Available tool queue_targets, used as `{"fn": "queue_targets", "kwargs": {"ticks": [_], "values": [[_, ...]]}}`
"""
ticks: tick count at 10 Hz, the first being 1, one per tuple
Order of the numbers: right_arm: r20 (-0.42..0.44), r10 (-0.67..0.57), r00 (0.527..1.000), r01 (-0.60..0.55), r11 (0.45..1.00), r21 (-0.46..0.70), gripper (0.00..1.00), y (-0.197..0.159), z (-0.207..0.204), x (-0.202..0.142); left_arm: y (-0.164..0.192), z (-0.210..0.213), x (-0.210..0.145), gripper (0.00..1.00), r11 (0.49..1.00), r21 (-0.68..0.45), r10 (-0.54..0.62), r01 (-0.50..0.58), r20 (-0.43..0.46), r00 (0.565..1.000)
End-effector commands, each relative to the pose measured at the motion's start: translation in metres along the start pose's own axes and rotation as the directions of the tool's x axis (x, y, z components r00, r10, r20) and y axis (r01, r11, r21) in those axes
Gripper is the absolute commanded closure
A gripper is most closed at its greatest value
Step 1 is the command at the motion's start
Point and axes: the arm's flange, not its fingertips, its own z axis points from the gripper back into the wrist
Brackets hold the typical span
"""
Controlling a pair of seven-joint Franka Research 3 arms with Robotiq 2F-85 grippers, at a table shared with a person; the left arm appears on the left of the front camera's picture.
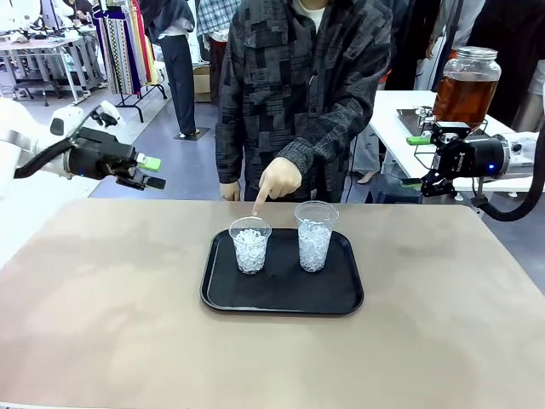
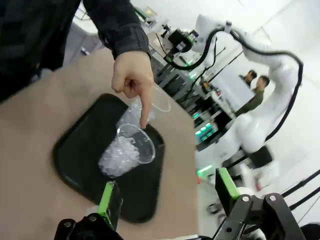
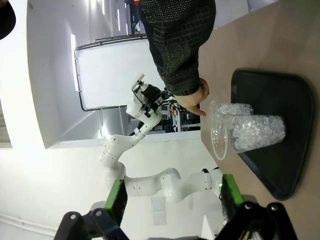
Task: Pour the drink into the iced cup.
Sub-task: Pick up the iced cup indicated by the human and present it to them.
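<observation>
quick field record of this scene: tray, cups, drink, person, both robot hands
tray: black tray mid-table, holds both cups
cups: left cup and right cup, clear, ice-filled, upright
person: person's hand pointing down at left cup's rim
drink: amber, in dispenser jar on white table behind, right
robot left hand: open, empty, raised at left
robot right hand: open, empty, near jar

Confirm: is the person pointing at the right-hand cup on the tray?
No, the person's hand points its index finger down at the left ice-filled cup on the black tray, not the right ice-filled cup.
</observation>
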Motion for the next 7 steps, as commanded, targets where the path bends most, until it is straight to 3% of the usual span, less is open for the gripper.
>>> {"fn": "queue_targets", "kwargs": {"ticks": [1,2,3,7], "values": [[0.005,0.003,1.000,-0.003,1.000,-0.002,0.00,0.001,0.000,0.000,-0.005,-0.006,-0.020,0.00,0.982,0.029,-0.188,0.186,0.042,0.981],[0.005,0.003,1.000,-0.003,1.000,-0.002,0.00,0.001,0.000,0.000,-0.006,-0.006,-0.019,0.00,0.981,0.009,-0.194,0.194,0.018,0.981],[0.005,0.003,1.000,-0.003,1.000,-0.002,0.00,0.001,0.000,0.000,0.000,-0.002,-0.006,0.00,0.993,0.018,-0.114,0.114,0.002,0.994],[0.005,0.003,1.000,-0.003,1.000,-0.002,0.00,0.001,0.000,0.000,0.001,-0.003,-0.012,0.00,0.990,0.020,-0.142,0.142,0.001,0.990]]}}
